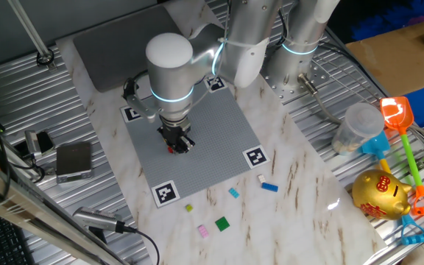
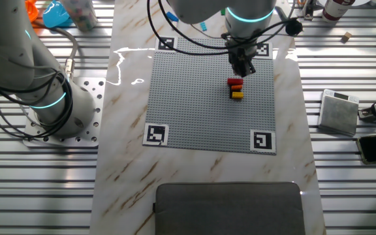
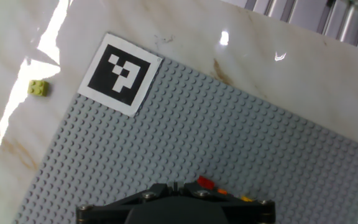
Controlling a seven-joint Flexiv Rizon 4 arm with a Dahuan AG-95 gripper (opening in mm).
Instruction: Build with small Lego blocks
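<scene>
A short row of small Lego blocks stands on the grey studded plate [image 2: 194, 104], red [image 2: 234, 82] over orange and yellow [image 2: 237, 95]. My gripper [image 2: 243, 65] hangs just beside the red end, apart from the row. In the hand view the fingertips of my gripper [image 3: 174, 185] sit pressed together with nothing between them, and the red block [image 3: 204, 183] shows right behind them. In one fixed view my gripper [image 1: 177, 140] hides most of the row, and only a bit of red [image 1: 172, 149] shows.
Loose blocks lie on the marble past the plate's edge: yellow-green [image 1: 189, 208], green [image 1: 221, 224], pink [image 1: 204, 231], light blue [image 1: 234, 193], blue [image 1: 270, 187] and white [image 1: 260, 177]. Marker squares [image 3: 119, 73] sit at the plate corners. Toys [image 1: 400, 147] and a gold piggy bank [image 1: 380, 193] stand at the right.
</scene>
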